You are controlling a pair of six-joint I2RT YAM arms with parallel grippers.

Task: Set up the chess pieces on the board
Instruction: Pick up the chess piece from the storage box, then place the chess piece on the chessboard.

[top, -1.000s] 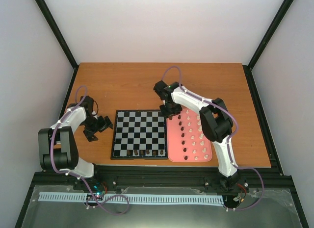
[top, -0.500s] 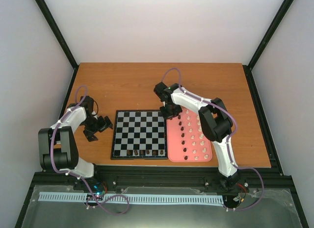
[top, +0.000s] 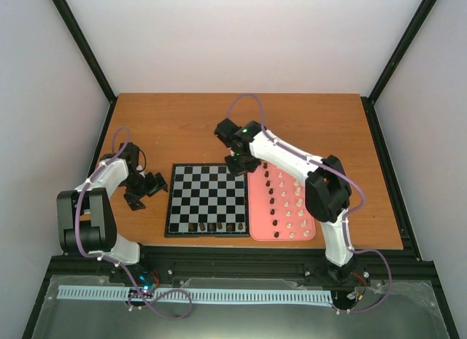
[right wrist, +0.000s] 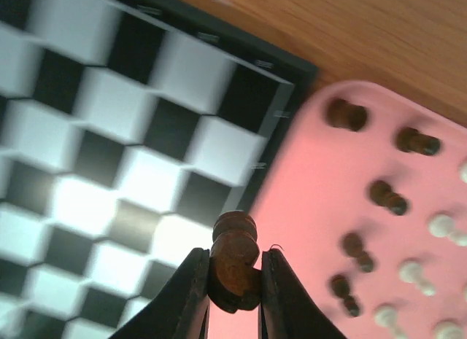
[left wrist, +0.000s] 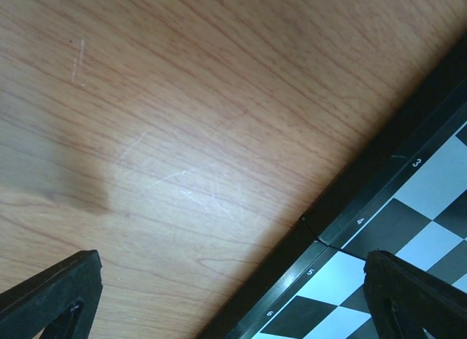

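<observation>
Right gripper [right wrist: 235, 291] is clamped on 1 dark piece [right wrist: 234, 255] above the board's [right wrist: 109, 142] far-right corner, beside the tray [right wrist: 306, 208]. Best carried upright, then lowered onto a square's centre.

A checkered board [top: 208, 197] lies left of the middle near the wooden counter's front edge, with a pink tray [top: 255, 208] just beside its right edge. A short row of dark pieces [top: 211, 227] stands along the board's near edge, while spare dark pieces [top: 271, 200] line the tray's left columns and cream pieces [top: 295, 208] its right ones. The right claw [top: 238, 164] hangs over the board's far right corner, close to the tray, and the left claw [top: 149, 186] sits over bare wood just left of the board.
</observation>
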